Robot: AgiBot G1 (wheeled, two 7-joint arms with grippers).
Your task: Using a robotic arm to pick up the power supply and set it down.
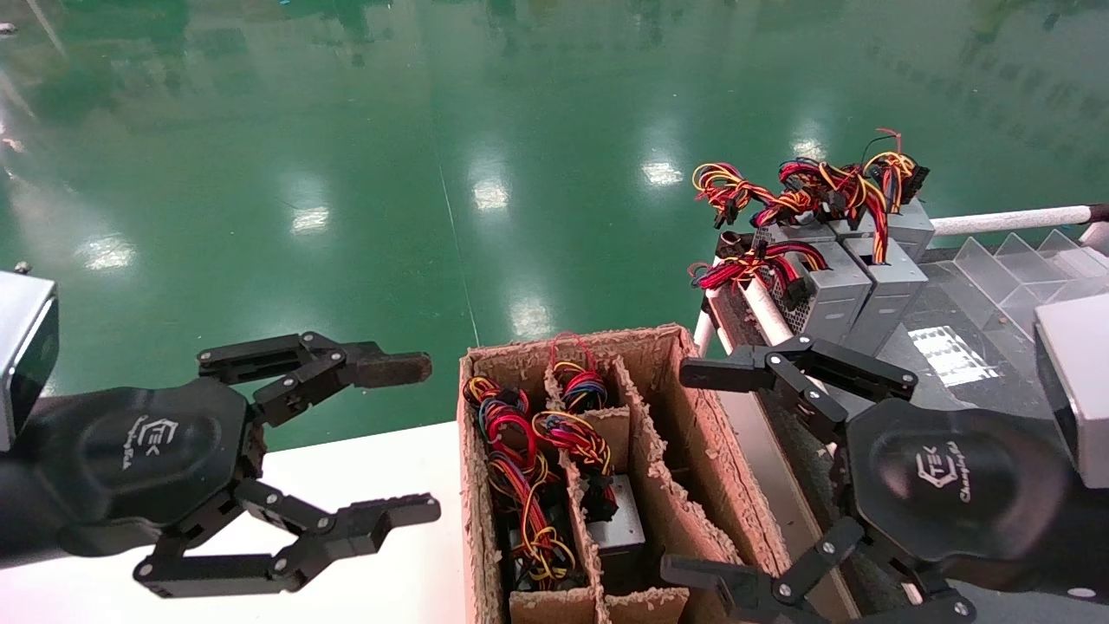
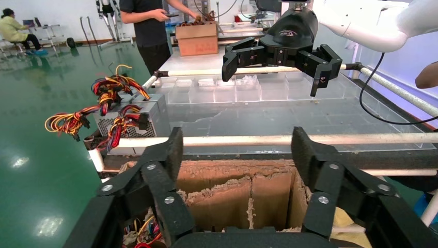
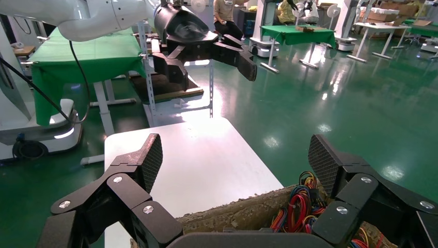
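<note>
A torn cardboard box (image 1: 658,347) with dividers stands between my two grippers. In its middle slot sits a grey power supply (image 1: 620,525) under red, yellow and black wires (image 1: 567,433). The left slot is full of wires; the right slot (image 1: 693,468) looks empty. Several more power supplies (image 1: 832,290) with wire bundles stand on the dark bench at the back right, also in the left wrist view (image 2: 150,116). My right gripper (image 1: 684,472) hangs open above the box's right side, nothing between its fingers (image 3: 323,163). My left gripper (image 1: 420,438) stands open left of the box, over the white table.
A white table (image 1: 372,468) lies left of the box. The dark bench (image 1: 936,321) on the right carries clear divided trays (image 1: 1022,260) and has white pipe rails (image 1: 1005,221). Green floor lies beyond. A person (image 2: 150,26) stands far off past the bench.
</note>
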